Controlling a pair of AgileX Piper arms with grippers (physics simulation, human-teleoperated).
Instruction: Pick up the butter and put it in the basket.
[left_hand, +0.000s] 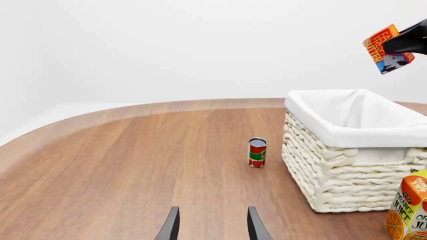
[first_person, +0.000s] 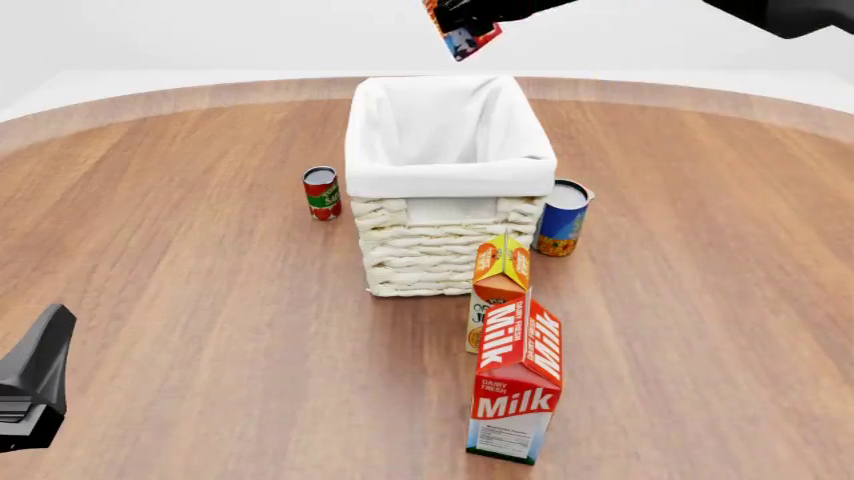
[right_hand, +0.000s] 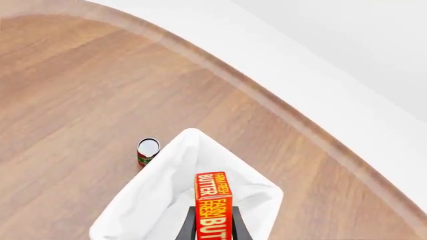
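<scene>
Left wrist view: the left gripper (left_hand: 212, 225) is hovering low over the table (left_hand: 133, 160), fingers spread and empty; the butter (left_hand: 387, 49) is hanging in the air above the basket (left_hand: 353, 150).

Front view: the right gripper (first_person: 470, 18) is gripping the butter (first_person: 462, 35) over the basket's (first_person: 451, 170) far end.

Right wrist view: the butter (right_hand: 213, 205) is sitting clamped between the fingers, directly over the basket's liner (right_hand: 167, 200).

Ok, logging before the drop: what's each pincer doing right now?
Left pincer: open, holding nothing.
Right pincer: closed on the butter, above the basket.
</scene>
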